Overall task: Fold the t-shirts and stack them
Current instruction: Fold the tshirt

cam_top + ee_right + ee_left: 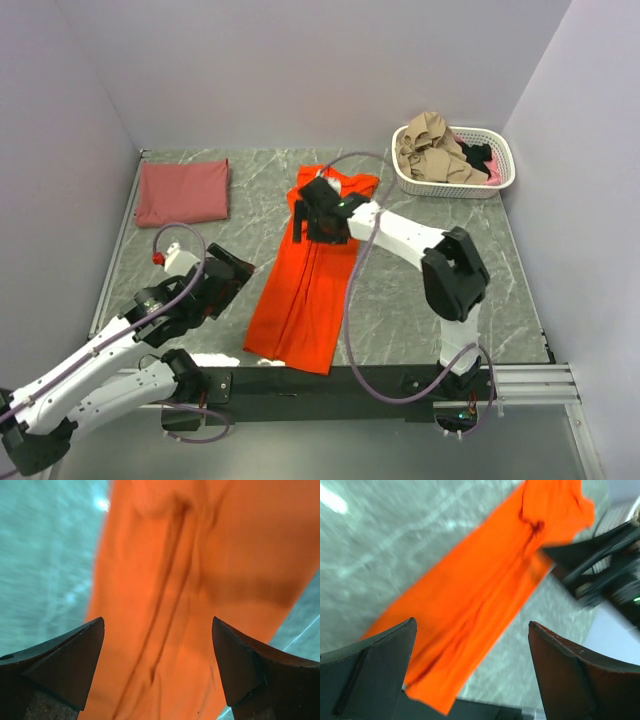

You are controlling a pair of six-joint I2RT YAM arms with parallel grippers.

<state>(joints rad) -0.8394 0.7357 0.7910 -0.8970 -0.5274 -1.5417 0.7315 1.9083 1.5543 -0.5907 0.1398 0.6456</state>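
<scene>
A bright orange-red t-shirt [305,285] lies folded into a long narrow strip down the middle of the table, also filling the left wrist view [485,595] and the right wrist view [200,580]. A dusty brick-red t-shirt [183,191] lies folded to a rectangle at the far left. My right gripper [312,215] hovers over the upper part of the orange strip, jaws open with nothing between them [157,625]. Left of the strip's lower half, my left gripper [232,275] stands open and empty [472,625].
A white slotted basket [505,160] at the far right holds tan, black and pink cloth. Cables loop from both arms over the table. The table's black front rail [330,380] runs just below the strip's lower end.
</scene>
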